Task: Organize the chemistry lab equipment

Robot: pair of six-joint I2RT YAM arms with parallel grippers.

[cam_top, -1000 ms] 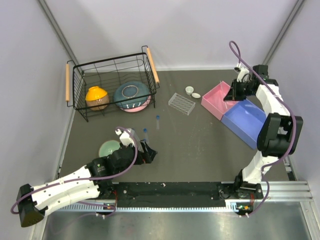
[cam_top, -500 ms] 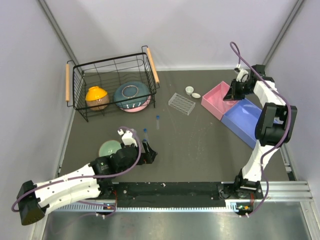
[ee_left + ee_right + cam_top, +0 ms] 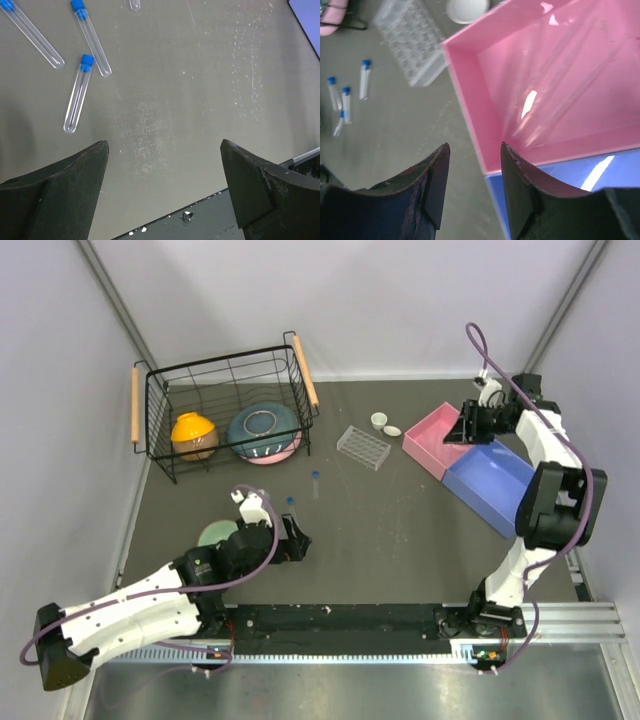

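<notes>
Three clear tubes with blue caps [image 3: 77, 92] lie on the grey table just ahead of my left gripper [image 3: 163, 145], which hangs open and empty; the overhead view shows it [image 3: 297, 540] near the table's front. One more tube [image 3: 314, 483] lies further back. The clear tube rack [image 3: 363, 447] and two white cups [image 3: 379, 420] sit mid-table. My right gripper [image 3: 474, 145] is open and empty over the near-left corner of the pink tray [image 3: 560, 90]. Clear glints show on that tray's floor; what they are I cannot tell.
A blue tray [image 3: 487, 483] adjoins the pink tray on its near side. The black wire basket [image 3: 225, 410] at the back left holds an orange bowl [image 3: 194, 435] and a blue bowl [image 3: 265, 430]. A green bowl [image 3: 216, 534] sits beside my left arm.
My right gripper was shut and now stands open over the pink tray. The left arm has shifted only slightly, its gripper still wide open.
</notes>
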